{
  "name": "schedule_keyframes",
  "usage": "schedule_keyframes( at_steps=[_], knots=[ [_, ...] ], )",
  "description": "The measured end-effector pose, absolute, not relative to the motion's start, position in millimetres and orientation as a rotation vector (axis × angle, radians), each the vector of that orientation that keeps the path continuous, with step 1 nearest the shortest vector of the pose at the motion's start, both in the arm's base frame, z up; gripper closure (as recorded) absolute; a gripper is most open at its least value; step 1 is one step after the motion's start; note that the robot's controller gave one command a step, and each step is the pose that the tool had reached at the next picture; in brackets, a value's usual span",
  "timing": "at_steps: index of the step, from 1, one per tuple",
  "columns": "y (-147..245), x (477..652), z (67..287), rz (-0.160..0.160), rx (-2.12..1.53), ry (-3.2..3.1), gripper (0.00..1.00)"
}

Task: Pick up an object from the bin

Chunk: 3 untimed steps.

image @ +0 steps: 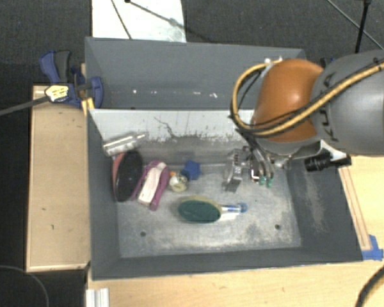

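My gripper [233, 179] hangs below the orange cover over the right middle of the bin, its fingertips close to the floor with nothing between them. The fingers stand a little apart. A dark green oval brush with a white and blue handle [201, 210] lies just below and left of the fingertips. A small blue block [191, 169] sits to the left of the gripper, beside a small yellowish-white piece [178, 183].
Further left lie a pink and white bottle-like thing [152, 183], a black oval disc with a red rim [127, 174], and a silvery tube [123, 143] against the back wall. The arm covers the bin's right back corner.
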<state>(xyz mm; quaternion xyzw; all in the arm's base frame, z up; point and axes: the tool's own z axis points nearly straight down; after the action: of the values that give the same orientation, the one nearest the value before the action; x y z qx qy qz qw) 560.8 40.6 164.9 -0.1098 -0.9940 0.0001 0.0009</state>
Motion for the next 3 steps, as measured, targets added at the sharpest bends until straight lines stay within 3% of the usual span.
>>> schedule_keyframes(
  at_steps=[1, 2, 3],
  knots=[
    [47.5, 561.0, 122.9, 0.000, -0.536, -3.094, 1.00],
    [47.1, 561.8, 124.7, 0.000, -0.534, -3.097, 0.00],
    [51.1, 525.8, 71.4, -0.003, -0.310, -3.122, 0.00]
  ],
)
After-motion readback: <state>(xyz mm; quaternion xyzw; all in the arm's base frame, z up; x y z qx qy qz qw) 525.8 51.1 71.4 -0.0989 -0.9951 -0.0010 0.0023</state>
